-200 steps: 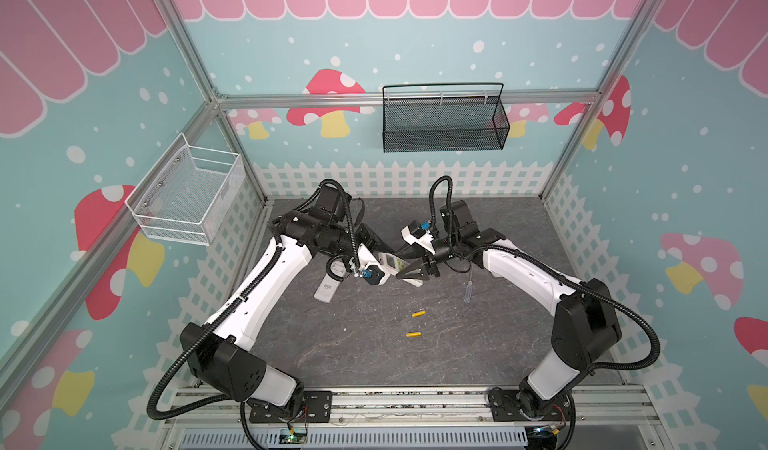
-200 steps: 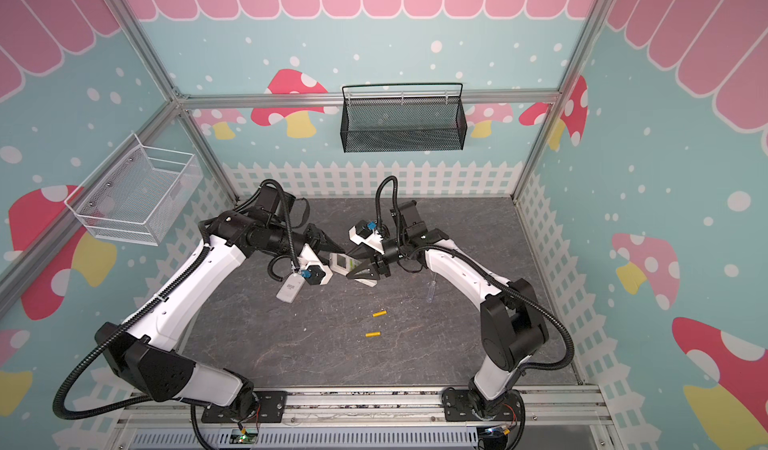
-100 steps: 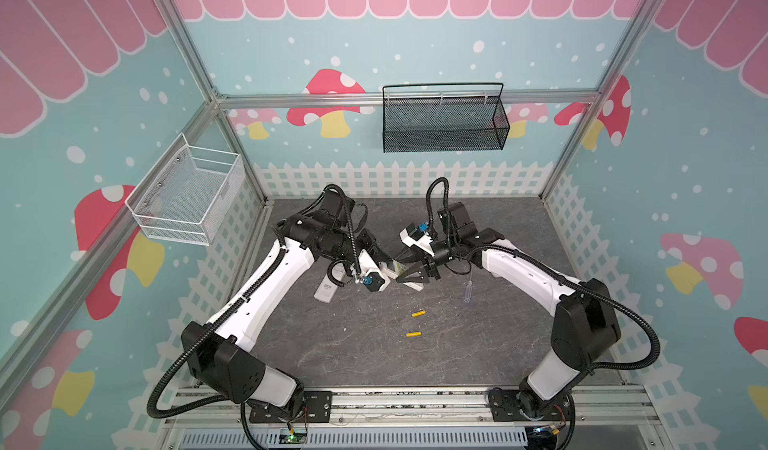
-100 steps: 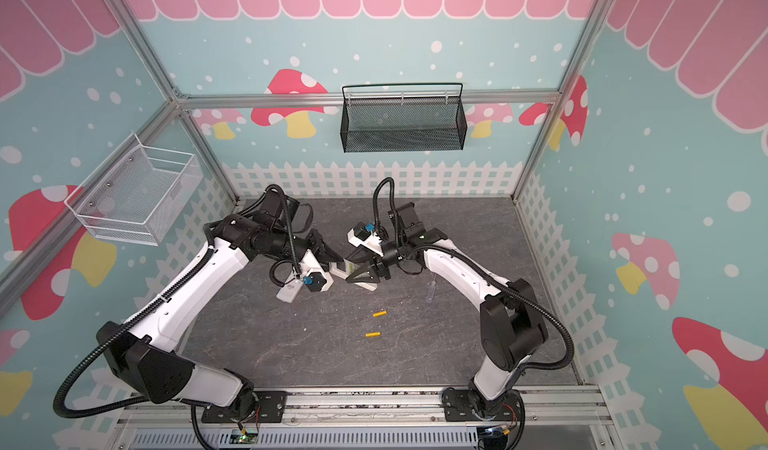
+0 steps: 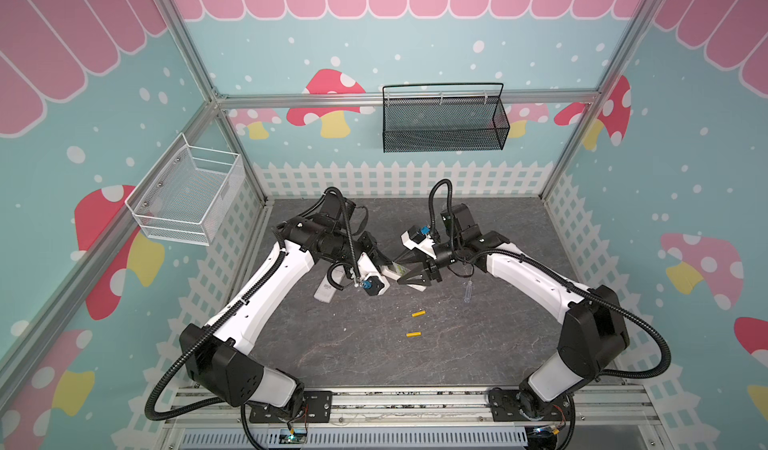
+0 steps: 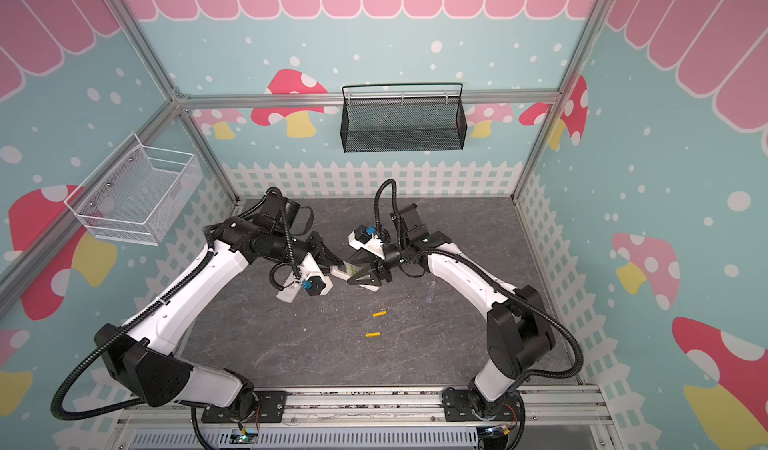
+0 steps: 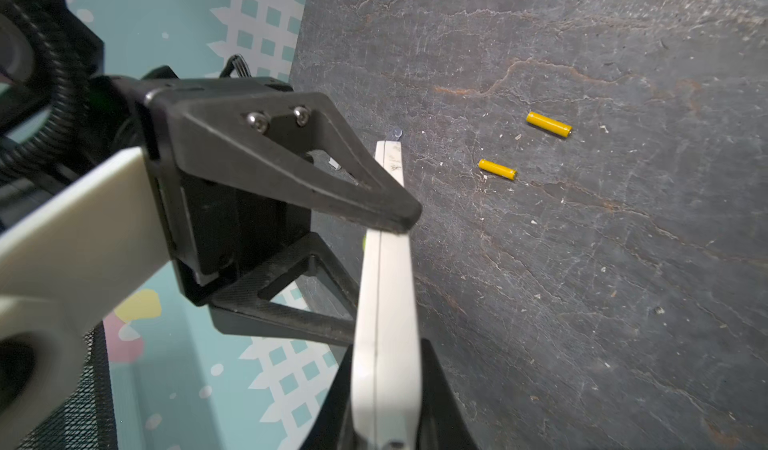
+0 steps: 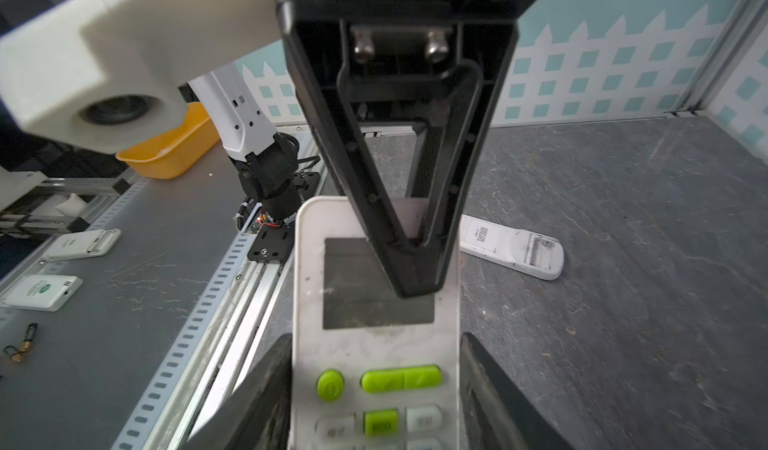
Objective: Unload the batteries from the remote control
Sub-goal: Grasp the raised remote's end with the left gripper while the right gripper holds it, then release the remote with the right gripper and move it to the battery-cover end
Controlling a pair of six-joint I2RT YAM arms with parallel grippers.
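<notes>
A white remote control (image 5: 392, 267) (image 6: 351, 268) with green buttons hangs above the mat between both arms. My left gripper (image 7: 386, 352) (image 5: 384, 263) is shut on its screen end, one finger (image 8: 411, 219) pressing on the display. My right gripper (image 8: 376, 340) (image 5: 398, 270) flanks the remote's (image 8: 374, 302) long edges by the buttons, with a sliver of gap at one jaw. It is open. Two yellow batteries (image 5: 418, 314) (image 5: 413, 334) lie loose on the mat in front, also in the left wrist view (image 7: 548, 124) (image 7: 497, 169). The held remote's battery side is hidden.
A second white remote (image 5: 326, 292) (image 8: 511, 246) lies face down on the mat under the left arm. A clear-handled screwdriver (image 5: 468, 292) lies right of the grippers. A black mesh basket (image 5: 442, 124) and a white wire basket (image 5: 187, 196) hang on the walls.
My left gripper moved in and shut on the remote's end. My right gripper's jaws spread slightly off the remote's edges. The yellow batteries have not moved.
</notes>
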